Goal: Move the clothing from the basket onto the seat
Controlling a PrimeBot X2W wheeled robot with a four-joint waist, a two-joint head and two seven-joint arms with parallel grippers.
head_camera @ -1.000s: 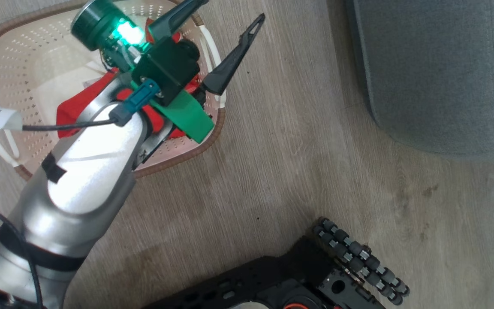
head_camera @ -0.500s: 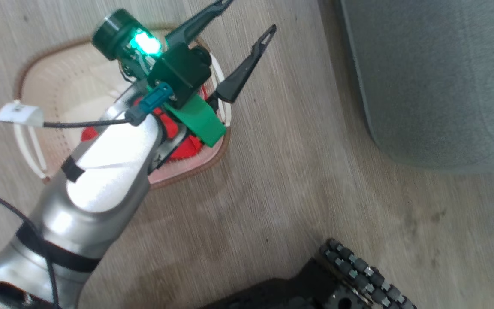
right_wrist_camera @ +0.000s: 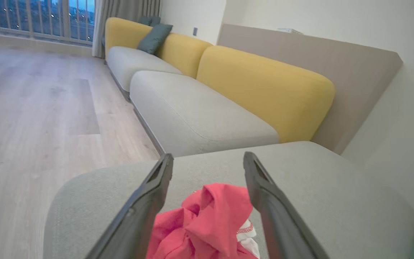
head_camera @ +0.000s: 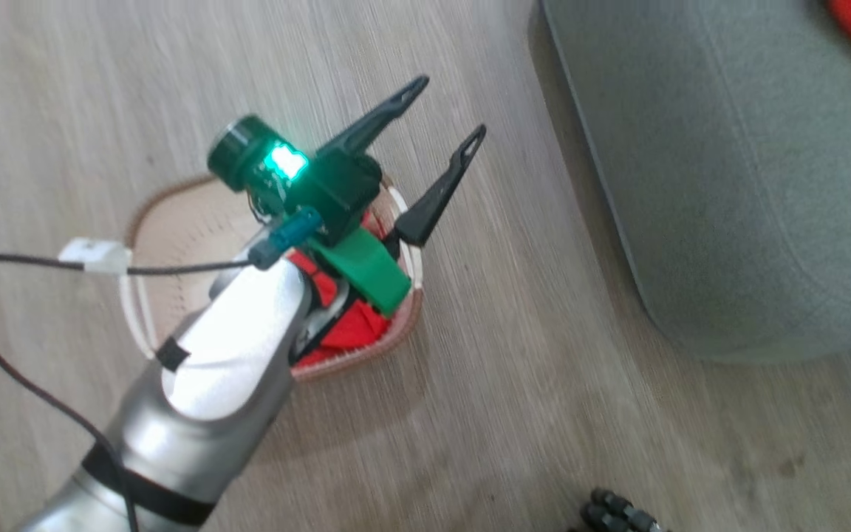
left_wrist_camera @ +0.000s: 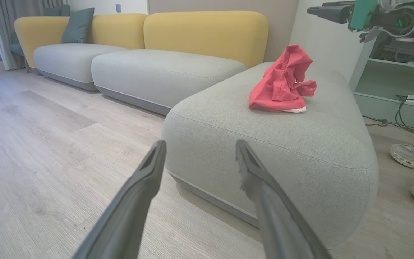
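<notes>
- Right gripper (right_wrist_camera: pixel 207 157) spread open and empty, above a red garment (right_wrist_camera: pixel 207 219) lying on the seat (right_wrist_camera: pixel 318 187).
- Left gripper (head_camera: pixel 448 107) open above the basket (head_camera: pixel 146 214)'s far right edge; red clothing (head_camera: pixel 351 331) inside.

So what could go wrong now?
The red garment lies bunched on the seat just under the open right hand, so it might catch on a finger and get dragged off when that hand lifts. The loose black cable hangs over the basket, where more red clothing waits. It could snag a handle when the open left hand reaches in.
</notes>
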